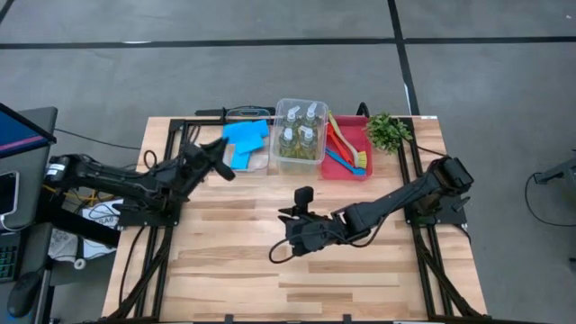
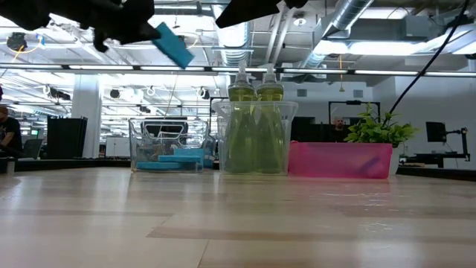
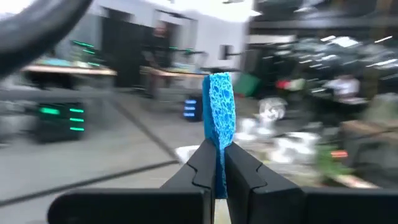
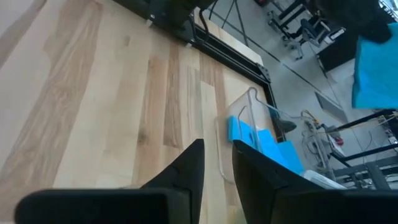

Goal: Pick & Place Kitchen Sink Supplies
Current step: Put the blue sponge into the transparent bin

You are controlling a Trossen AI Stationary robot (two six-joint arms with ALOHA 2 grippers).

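Observation:
My left gripper (image 1: 226,151) is shut on a flat bright-blue sponge (image 1: 245,135) and holds it high over the far left of the table, above a clear bin (image 1: 255,160) with more blue sponges lying in it. In the low view the sponge (image 2: 172,45) hangs tilted, well above that bin (image 2: 167,152). Small clear bottles of yellow-green liquid (image 1: 300,135) stand in a second clear bin. Red, blue and yellow-green brushes (image 1: 345,148) lie in a red bin. My right gripper (image 1: 290,225) hovers over the table's middle, slightly open with nothing between its fingers (image 4: 186,168). My left gripper pinches the sponge's two flat faces between its two fingers, at the end of the sponge nearest the gripper (image 3: 219,142). The fingers come about level from the table's left. The sponge sticks out past the fingertips, edge-on in the wrist view, lifted clear of table and bin.
A small leafy green plant (image 1: 389,131) stands at the far right, beside the red bin. The three bins form a row along the far edge. Bare wood (image 1: 234,270) stretches across the near half of the table. People and desks show in the room behind.

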